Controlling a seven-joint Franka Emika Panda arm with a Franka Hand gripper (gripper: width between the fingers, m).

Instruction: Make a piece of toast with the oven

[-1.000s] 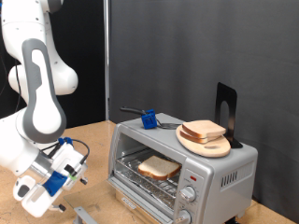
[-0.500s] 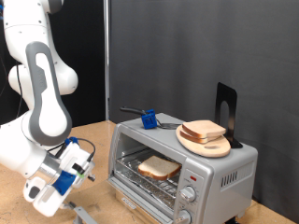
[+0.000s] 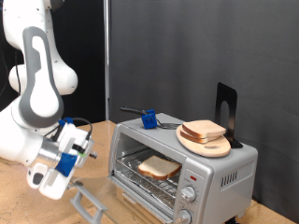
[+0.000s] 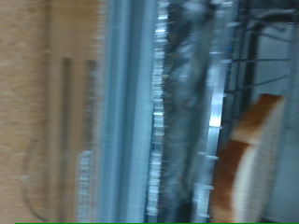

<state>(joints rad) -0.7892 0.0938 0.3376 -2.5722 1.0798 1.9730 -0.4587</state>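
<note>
Inside the oven: the piece of toast [image 3: 159,167] lies flat on the wire rack [image 3: 149,177], a pale square slice with a light tan crust, unbrowned.
Oven: the oven [image 3: 220,174] is a small silver box at the table's [image 3: 19,201] right end in the exterior view; its glass door [image 3: 91,201] hangs open and down, and two knobs [image 3: 190,196] sit on its front right panel.
On the oven's top: a round wooden board [image 3: 207,144] carrying a stack of like slices [image 3: 203,131], with a black-handled tool [image 3: 148,118] nearer the top's left edge.
Gripper: the gripper [image 3: 82,147] hangs just left of the open oven front, above the lowered door; its fingers are spread.
Change: half a second ago the hand sat lower, near the table; it has risen and tipped towards the oven mouth.
Wrist view only: blurred, it shows the door's metal frame [image 4: 126,112], rack wires, and the slice's tan crust edge [image 4: 245,159] close up; the gripper's fingers do not show in it.
</note>
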